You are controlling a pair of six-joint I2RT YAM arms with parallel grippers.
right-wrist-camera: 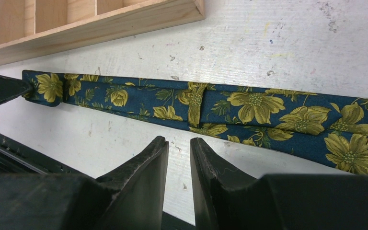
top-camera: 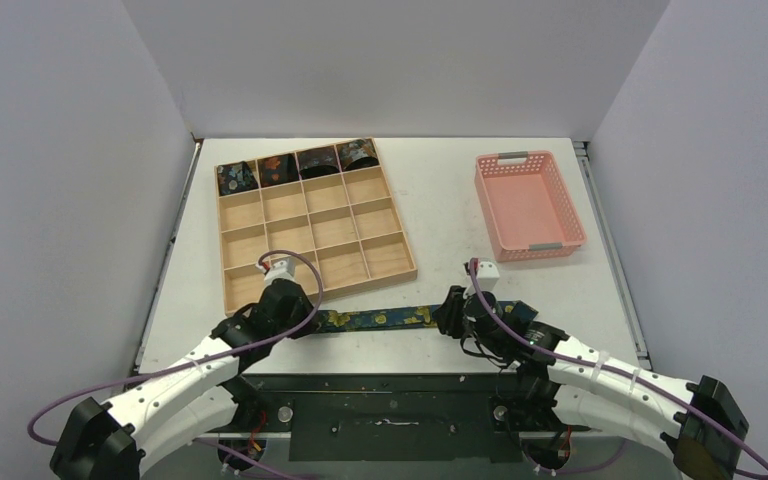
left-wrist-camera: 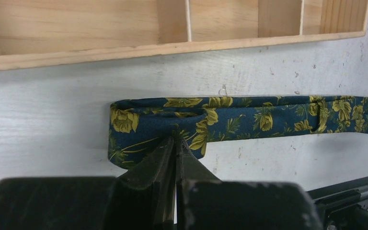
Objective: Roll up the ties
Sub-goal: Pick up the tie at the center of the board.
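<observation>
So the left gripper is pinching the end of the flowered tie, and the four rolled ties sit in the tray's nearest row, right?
Not the nearest row: the top external view shows the four rolled ties in the far row of the tray. The left gripper is indeed pinching the end of the flowered tie.

**Robot-manipulation laboratory cell.** A scuffed white table (top-camera: 440,200) is enclosed on three sides by plain pale panels (top-camera: 390,60). The left arm (top-camera: 190,370) and right arm (top-camera: 600,365), both white and black with purple cables (top-camera: 60,405), are mounted on a dark metal rail (top-camera: 390,400) behind the grippers. Ahead of the left gripper (left-wrist-camera: 175,143) lies a partitioned wooden tray (top-camera: 310,235). Ahead-right of the right gripper (right-wrist-camera: 178,141) stands a pink plastic basket (top-camera: 528,205).
</observation>
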